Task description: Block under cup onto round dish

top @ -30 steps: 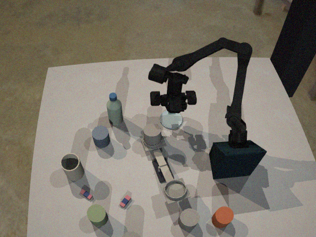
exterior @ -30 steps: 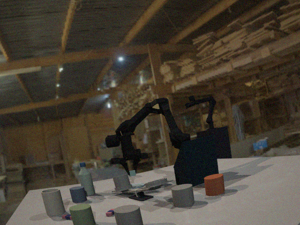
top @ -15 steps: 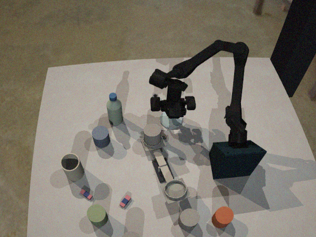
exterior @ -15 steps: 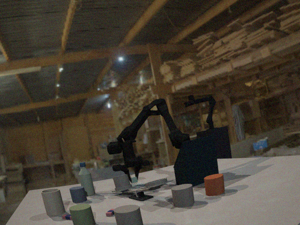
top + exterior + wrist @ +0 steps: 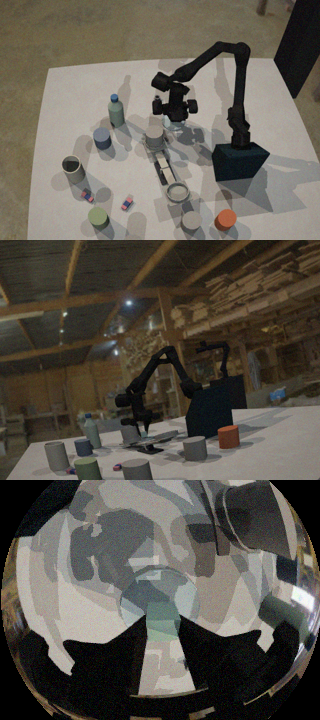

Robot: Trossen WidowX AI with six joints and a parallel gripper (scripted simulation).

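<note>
End effector [image 5: 145, 430] grasped the pale green block [image 5: 143, 434], held low over the round dish [image 5: 172, 125] for release; remaining cup [image 5: 154, 136] untouched on balance [image 5: 164, 170]
</note>
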